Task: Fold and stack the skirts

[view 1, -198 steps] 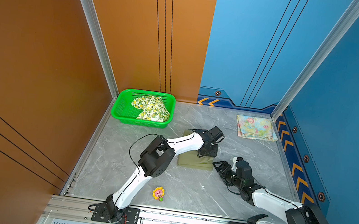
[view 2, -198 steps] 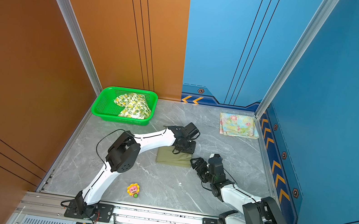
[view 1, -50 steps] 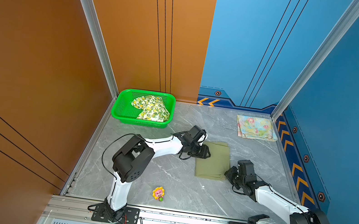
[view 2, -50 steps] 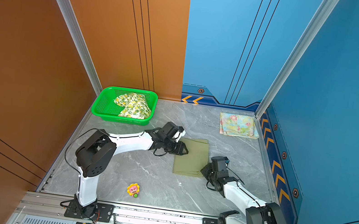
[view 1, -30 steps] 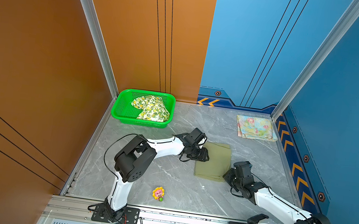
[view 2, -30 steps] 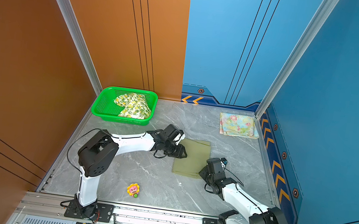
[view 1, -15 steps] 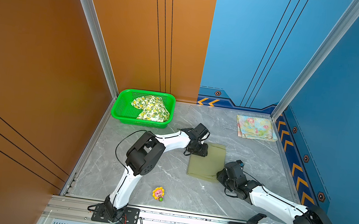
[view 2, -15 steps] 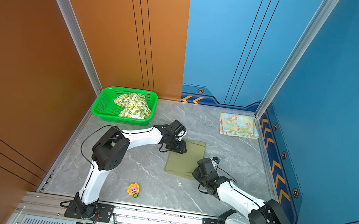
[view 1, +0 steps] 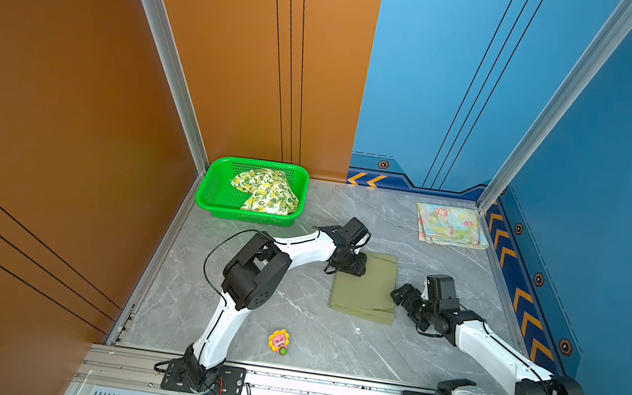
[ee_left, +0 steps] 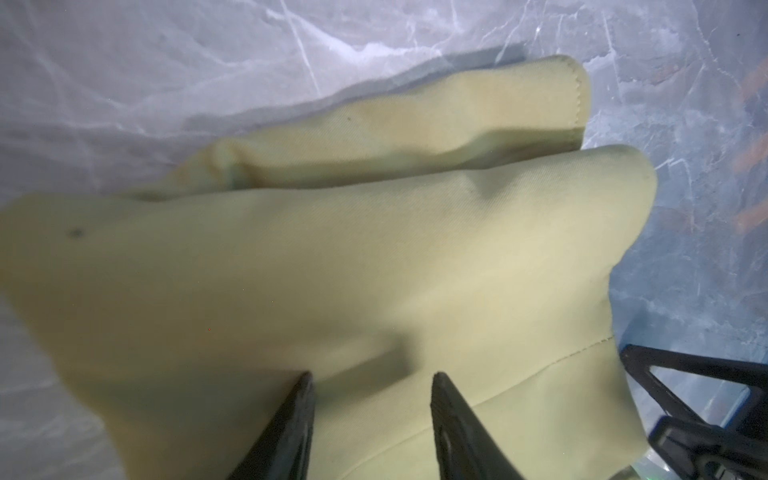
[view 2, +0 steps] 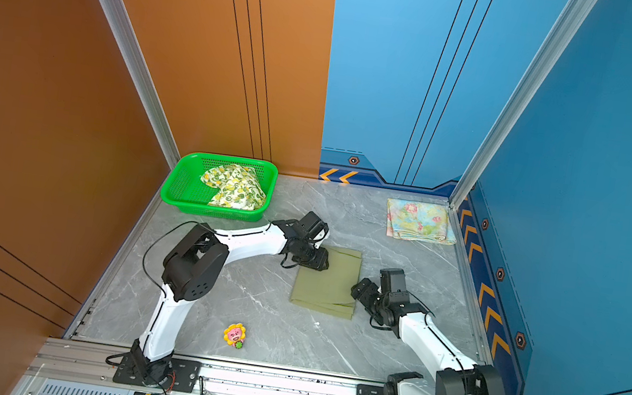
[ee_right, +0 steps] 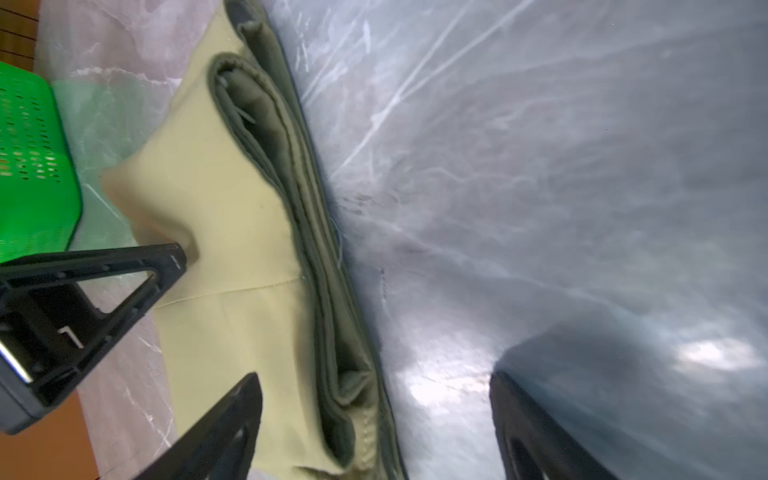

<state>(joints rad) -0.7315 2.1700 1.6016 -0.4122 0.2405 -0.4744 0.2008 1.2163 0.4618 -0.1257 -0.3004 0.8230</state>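
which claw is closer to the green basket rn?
Left. The left claw rests on the corner of the olive skirt nearest the green basket; the right claw sits off the skirt's opposite edge, farther away.

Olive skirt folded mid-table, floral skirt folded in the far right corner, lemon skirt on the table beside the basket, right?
No: the lemon skirt lies inside the green basket, not beside it, as both top views show. The olive skirt and floral skirt are as you say.
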